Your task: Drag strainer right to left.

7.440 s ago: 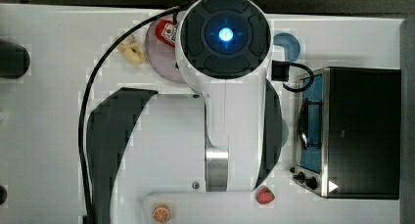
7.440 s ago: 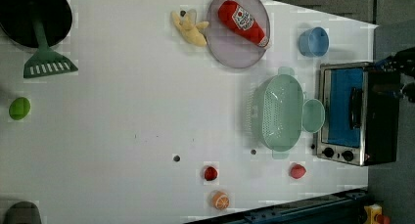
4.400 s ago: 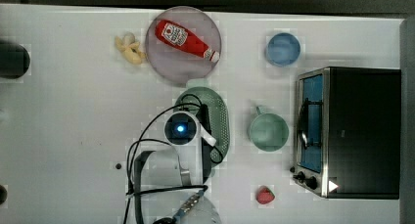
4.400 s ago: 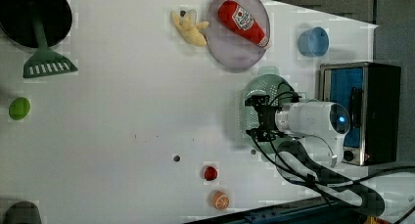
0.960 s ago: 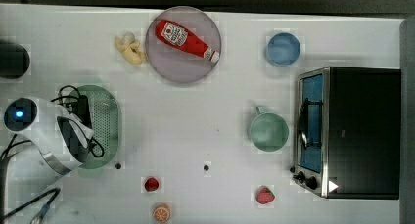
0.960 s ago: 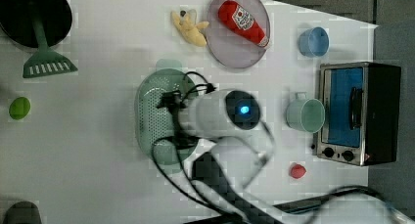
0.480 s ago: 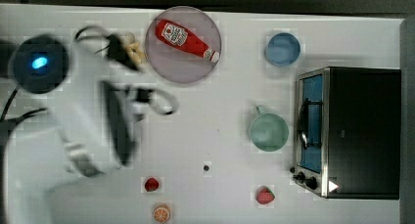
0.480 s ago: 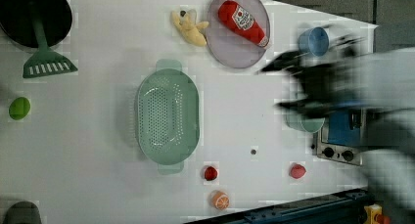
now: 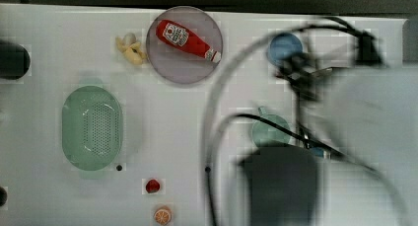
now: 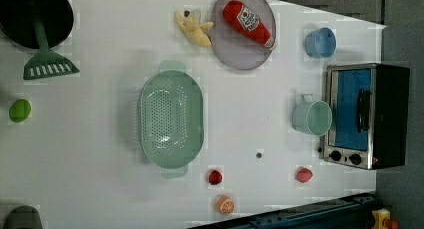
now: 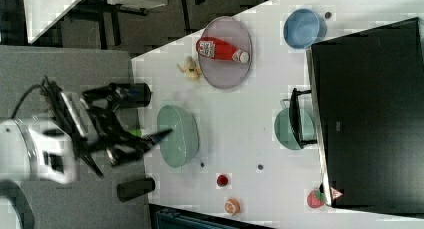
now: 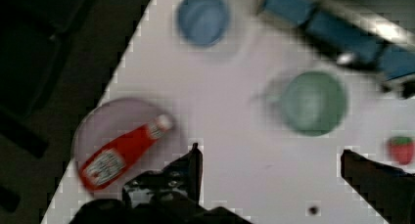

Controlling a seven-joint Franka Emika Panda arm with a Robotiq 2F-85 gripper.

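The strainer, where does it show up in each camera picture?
Top view: strainer at far left.
Left view: strainer left of centre.
Right view: strainer left of centre, near the table's edge.
Wrist view: not in it.
Shared landmark: the ketchup bottle on the plate.

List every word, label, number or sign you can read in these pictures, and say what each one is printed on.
No text can be read.
Ketchup bottle on the plate: a white label with marks too blurred to read.
Toaster oven: its knobs carry no markings that can be made out.
Strainer and mug: no print visible.
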